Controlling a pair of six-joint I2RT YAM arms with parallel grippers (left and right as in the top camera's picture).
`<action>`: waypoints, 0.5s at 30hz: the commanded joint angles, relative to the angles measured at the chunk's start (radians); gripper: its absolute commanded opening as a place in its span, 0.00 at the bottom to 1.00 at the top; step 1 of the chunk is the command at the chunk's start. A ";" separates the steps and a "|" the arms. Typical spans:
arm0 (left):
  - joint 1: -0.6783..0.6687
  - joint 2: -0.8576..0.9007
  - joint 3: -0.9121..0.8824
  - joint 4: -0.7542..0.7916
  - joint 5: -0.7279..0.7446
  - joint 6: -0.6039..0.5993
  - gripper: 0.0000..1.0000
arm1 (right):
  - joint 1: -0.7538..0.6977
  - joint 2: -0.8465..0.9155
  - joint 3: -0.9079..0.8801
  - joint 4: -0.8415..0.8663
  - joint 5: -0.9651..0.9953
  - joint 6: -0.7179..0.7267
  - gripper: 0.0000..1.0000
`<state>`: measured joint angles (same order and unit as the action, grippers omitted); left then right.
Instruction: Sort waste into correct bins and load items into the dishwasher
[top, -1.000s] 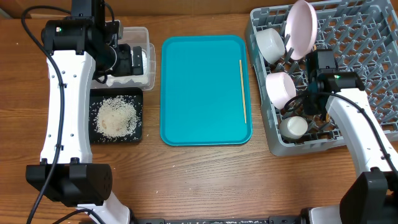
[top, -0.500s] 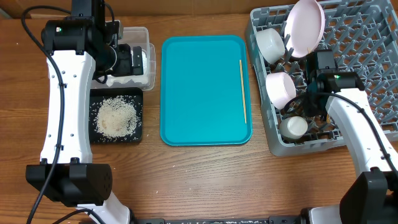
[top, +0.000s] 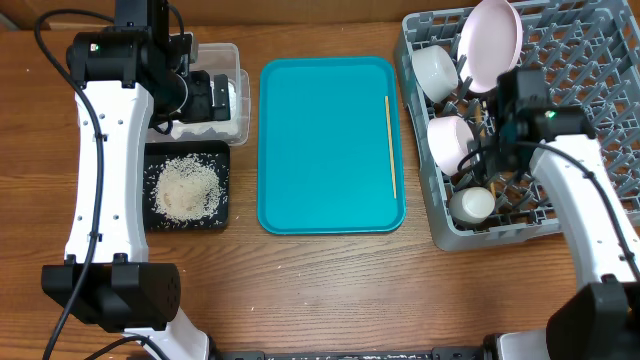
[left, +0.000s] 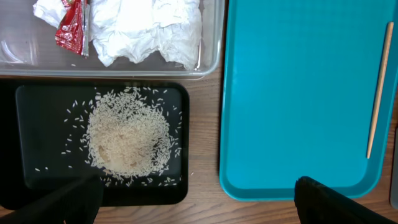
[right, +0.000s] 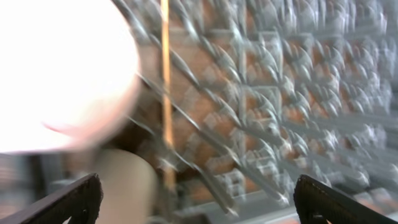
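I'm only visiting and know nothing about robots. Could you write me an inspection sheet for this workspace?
Surface: wooden table.
Job's things: napkins in clear tub; rice in black tray; plate, upper bowl, lower bowl and cup in dish rack; chopstick on teal tray.
Clutter: nothing seen.
Grippers: left gripper open, empty; right gripper open over the dish rack.
Cables: black cables along both arms.
Surroundings: nothing seen.

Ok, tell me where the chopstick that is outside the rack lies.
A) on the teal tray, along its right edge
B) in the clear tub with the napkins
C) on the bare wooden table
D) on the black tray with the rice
A: the chopstick lies flat on the teal tray, running parallel to the tray's right edge and just inside it.
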<state>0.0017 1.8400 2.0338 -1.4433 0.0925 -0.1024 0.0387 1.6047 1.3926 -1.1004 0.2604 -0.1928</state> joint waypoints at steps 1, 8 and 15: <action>-0.002 -0.019 0.015 0.004 -0.007 0.001 1.00 | -0.001 -0.006 0.169 0.011 -0.496 0.075 1.00; -0.002 -0.019 0.015 0.004 -0.007 0.001 1.00 | 0.035 0.008 0.207 0.194 -1.056 0.147 1.00; -0.002 -0.019 0.015 0.004 -0.007 0.001 1.00 | 0.276 0.093 0.206 0.265 -0.526 0.343 0.93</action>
<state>0.0017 1.8400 2.0338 -1.4433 0.0921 -0.1024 0.1978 1.6375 1.5890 -0.8364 -0.5156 0.0387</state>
